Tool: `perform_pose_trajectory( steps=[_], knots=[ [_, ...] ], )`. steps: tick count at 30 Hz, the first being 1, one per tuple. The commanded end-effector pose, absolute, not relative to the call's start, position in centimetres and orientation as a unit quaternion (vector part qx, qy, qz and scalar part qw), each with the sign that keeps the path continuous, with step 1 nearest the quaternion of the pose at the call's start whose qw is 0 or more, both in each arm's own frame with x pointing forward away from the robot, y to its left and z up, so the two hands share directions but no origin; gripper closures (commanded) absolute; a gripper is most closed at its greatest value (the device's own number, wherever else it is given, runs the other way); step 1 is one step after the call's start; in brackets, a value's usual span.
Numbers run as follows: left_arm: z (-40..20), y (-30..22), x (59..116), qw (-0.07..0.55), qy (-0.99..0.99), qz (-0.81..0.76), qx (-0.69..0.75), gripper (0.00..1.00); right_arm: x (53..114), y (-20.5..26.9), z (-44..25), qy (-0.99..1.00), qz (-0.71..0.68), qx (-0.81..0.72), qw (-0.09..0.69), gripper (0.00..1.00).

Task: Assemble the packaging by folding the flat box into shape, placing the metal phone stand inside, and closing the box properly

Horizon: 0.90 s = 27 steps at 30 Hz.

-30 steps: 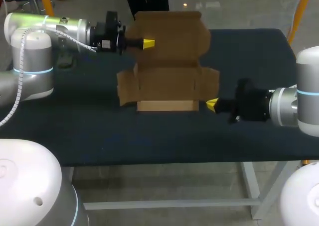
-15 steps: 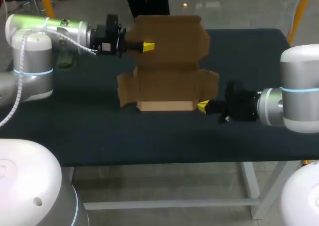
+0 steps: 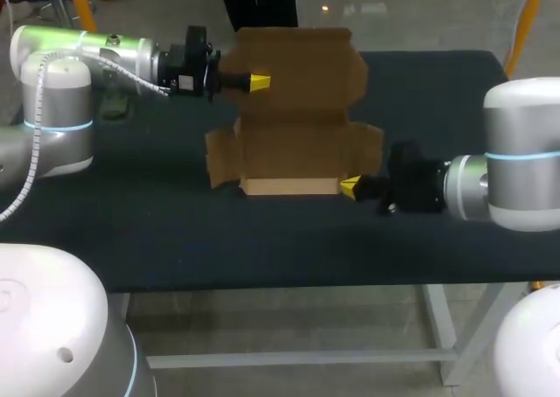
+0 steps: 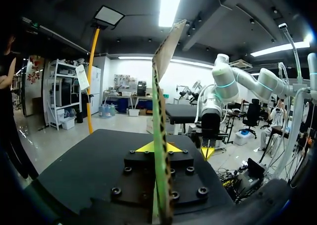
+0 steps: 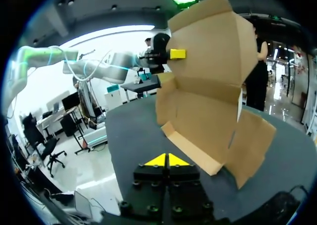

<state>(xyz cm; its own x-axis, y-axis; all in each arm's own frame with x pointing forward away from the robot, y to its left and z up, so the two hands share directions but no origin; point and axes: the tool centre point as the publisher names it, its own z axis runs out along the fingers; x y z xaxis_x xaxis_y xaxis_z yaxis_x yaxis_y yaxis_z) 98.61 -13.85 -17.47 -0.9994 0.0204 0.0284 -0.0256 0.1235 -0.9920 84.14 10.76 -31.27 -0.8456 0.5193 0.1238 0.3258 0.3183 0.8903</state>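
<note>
Standing edge-on, the box lid half hides the left hand.

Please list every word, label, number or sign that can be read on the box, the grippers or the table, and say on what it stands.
No text can be read.
cardboard box: plain brown, no print shows.
left gripper and right gripper: no label that can be read.
table: dark top, no marks.

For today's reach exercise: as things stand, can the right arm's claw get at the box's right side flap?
Probably yes: the right claw sits close to the box, at its front right corner, nothing between.
</note>
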Motion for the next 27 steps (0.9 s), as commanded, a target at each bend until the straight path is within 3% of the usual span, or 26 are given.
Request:
perform_pose_trajectory(
  steps=[1, 27],
  knots=[
    [-17.6, -13.7, 98.7, 0.019, -0.749, 0.662, 0.0, 1.0, 85.3, 12.4, -33.3, 0.8, 0.528, 0.268, 0.096, 1.0],
    [-17.6, -13.7, 98.7, 0.019, -0.749, 0.662, 0.0, 1.0, 88.8, 17.8, -38.3, 0.794, 0.513, 0.312, 0.099, 1.0]
  ],
)
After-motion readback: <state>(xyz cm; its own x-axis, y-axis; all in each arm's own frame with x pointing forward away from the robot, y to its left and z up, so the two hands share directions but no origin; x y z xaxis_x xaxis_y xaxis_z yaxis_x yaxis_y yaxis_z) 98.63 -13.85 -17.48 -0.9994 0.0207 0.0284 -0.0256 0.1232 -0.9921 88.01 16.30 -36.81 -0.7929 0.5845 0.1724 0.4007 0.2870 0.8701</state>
